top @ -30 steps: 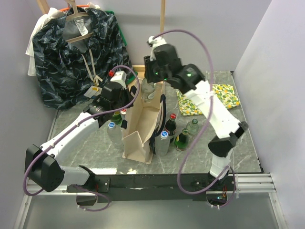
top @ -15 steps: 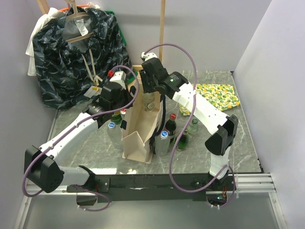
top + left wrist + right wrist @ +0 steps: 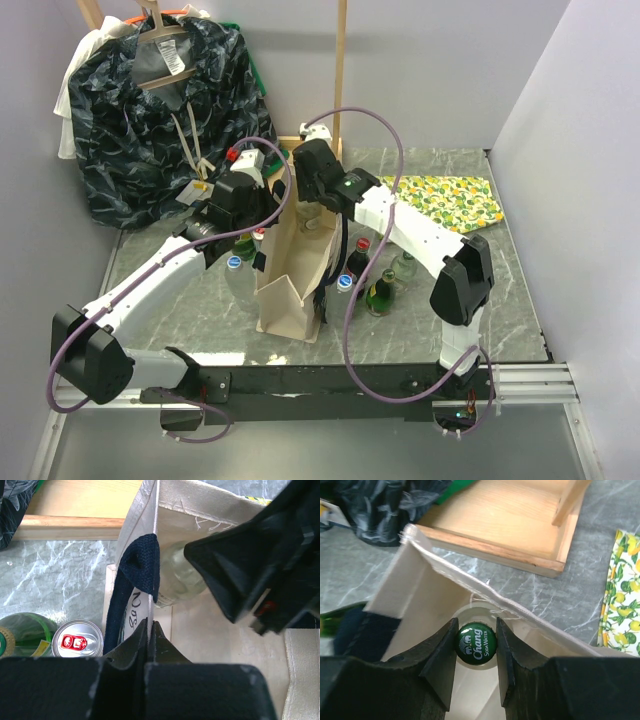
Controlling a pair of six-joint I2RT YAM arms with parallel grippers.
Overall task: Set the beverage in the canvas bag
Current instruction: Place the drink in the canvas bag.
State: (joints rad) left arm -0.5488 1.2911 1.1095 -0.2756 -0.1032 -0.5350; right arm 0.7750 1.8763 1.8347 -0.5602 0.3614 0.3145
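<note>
The beige canvas bag [image 3: 287, 296] stands open in the middle of the table, with black strap handles [image 3: 141, 562]. My left gripper [image 3: 150, 626] is shut on the bag's left wall at its rim and holds it upright. The beverage is a clear glass bottle [image 3: 181, 578] with a green Chang soda water cap [image 3: 476, 643]. My right gripper [image 3: 476, 645] is shut on the cap from both sides. It holds the bottle upright inside the bag's mouth at the far end, below the rim [image 3: 470, 587]. In the top view the right gripper [image 3: 314, 198] hangs over the bag's back end.
Several bottles stand around the bag: a blue-capped one [image 3: 233, 266] on the left, and blue-capped [image 3: 345, 285], green [image 3: 380, 293] and red-capped [image 3: 362, 245] ones on the right. A can [image 3: 77, 640] stands by the left wall. Wooden tray [image 3: 510, 525] behind, lemon cloth [image 3: 450, 200] right, dark garment [image 3: 150, 110] back left.
My right arm has moved down, bringing the bottle from above the bag's back edge into its mouth. The left arm has kept its hold on the wall.
</note>
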